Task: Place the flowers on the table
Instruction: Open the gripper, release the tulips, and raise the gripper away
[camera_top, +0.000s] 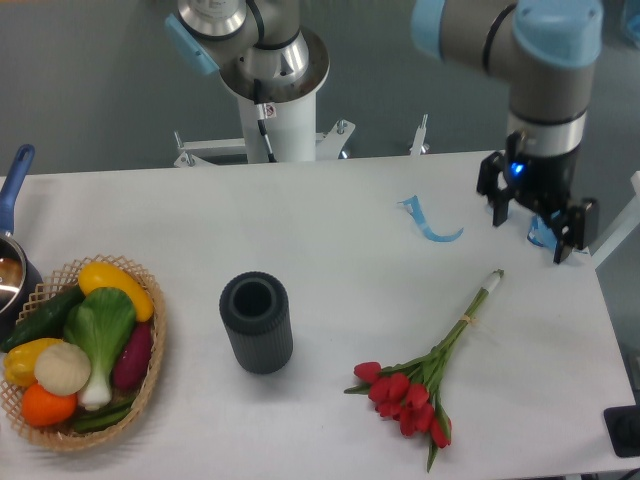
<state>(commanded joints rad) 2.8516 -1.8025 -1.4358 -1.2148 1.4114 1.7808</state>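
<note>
Fixed camera view. The gripper (532, 222) hangs above the far right part of the table (300, 210) with its two fingers spread wide apart and nothing between them. The flowers (425, 375) lie flat on the tabletop, nearer the camera than the gripper and slightly to its left. The stem end points up toward the gripper but stands clear of it; the red heads lie farthest from it, close to the front edge of the table. Judged from this layout, the bouquet is already set down and released.

Hazards from this state:

1. Contact on departure. The stem tip is the part closest to the fingers. A low sweep toward the camera could catch it and drag or spin the bouquet.
2. Edge loss. The heads rest near the front edge, so any push along the stem line could tip them over it.
3. Neighbouring items. A blue ribbon-like strip (432, 222) lies left of the gripper, and a second blue piece sits just behind the fingers; either could snag. The dark ribbed vase (257, 322) and the wicker basket (90, 425) stand well to the left, outside the likely path.
</note>
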